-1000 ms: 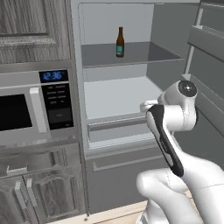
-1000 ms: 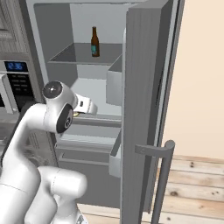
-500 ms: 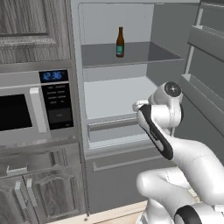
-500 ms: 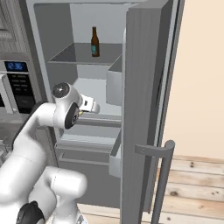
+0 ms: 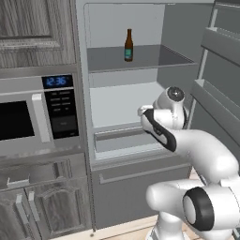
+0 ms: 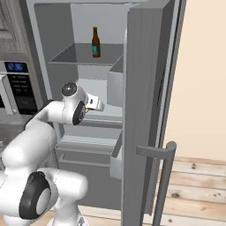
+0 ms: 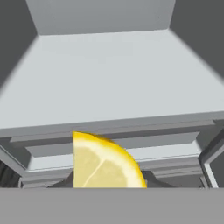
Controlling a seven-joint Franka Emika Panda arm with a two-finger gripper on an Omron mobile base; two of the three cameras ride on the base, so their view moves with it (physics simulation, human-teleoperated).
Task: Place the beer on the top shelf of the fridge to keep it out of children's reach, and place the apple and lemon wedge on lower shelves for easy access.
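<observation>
The beer (image 5: 128, 45) stands upright on the fridge's dark grey top shelf (image 5: 150, 57), also seen as the beer (image 6: 95, 42) from the right. My gripper (image 7: 107, 183) is shut on the lemon wedge (image 7: 103, 162), a yellow slice that covers most of the fingers. It is held just in front of the pale lower shelf (image 7: 109, 74), a little above the shelf's front lip. From the base, my gripper (image 5: 142, 111) reaches toward that lower shelf (image 5: 117, 101) inside the open fridge (image 5: 82, 93). The apple is out of view.
The open fridge door (image 6: 148, 110) with its bins and long handle (image 6: 164, 176) stands close on the right. A microwave (image 5: 28, 119) with a blue clock sits left of the fridge, wooden cabinets above and below. Drawer fronts (image 5: 136, 176) lie under the shelf.
The arm has swung its hand left and forward toward the fridge's lower shelf, with the lemon wedge still gripped. The beer has not moved.
</observation>
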